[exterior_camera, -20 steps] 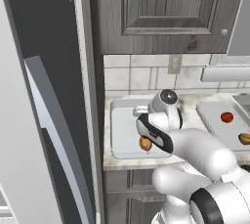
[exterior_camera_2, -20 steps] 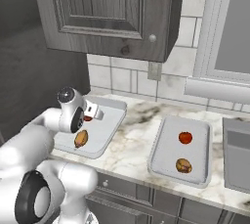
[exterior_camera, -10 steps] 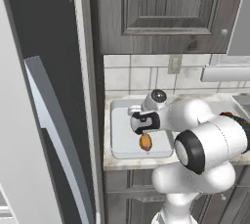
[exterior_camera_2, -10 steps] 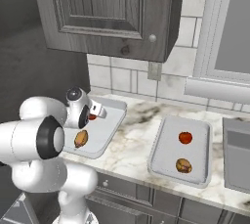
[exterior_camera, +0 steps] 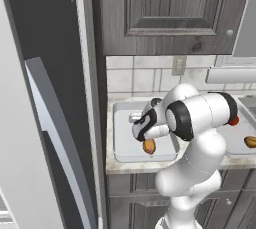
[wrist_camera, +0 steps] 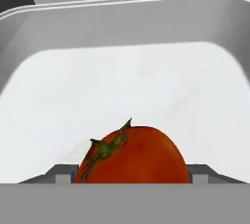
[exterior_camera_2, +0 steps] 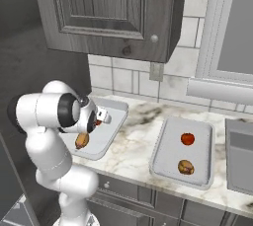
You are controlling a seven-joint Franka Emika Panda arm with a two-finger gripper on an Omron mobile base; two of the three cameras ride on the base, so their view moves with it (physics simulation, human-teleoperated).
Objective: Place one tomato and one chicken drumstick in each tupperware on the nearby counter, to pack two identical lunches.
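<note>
The tomato (wrist_camera: pixel 133 155) is gripped in the hand (wrist_camera: pixel 133 179), directly above the left tupperware's (wrist_camera: pixel 122 27) floor. In the right base view, the drumstick (exterior_camera_2: pixel 82 141) lies at 7 o'clock from the hand.

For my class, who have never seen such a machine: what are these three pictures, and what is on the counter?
All are computer-rendered. A white robot arm works at a marble counter. Two cameras look over it from behind, left and right; the third rides on its hand. The left tupperware holds a chicken drumstick; the hand is over it with a tomato at its fingers. The tomato is still gripped. The right tupperware already has a second tomato and a second drumstick.
</note>
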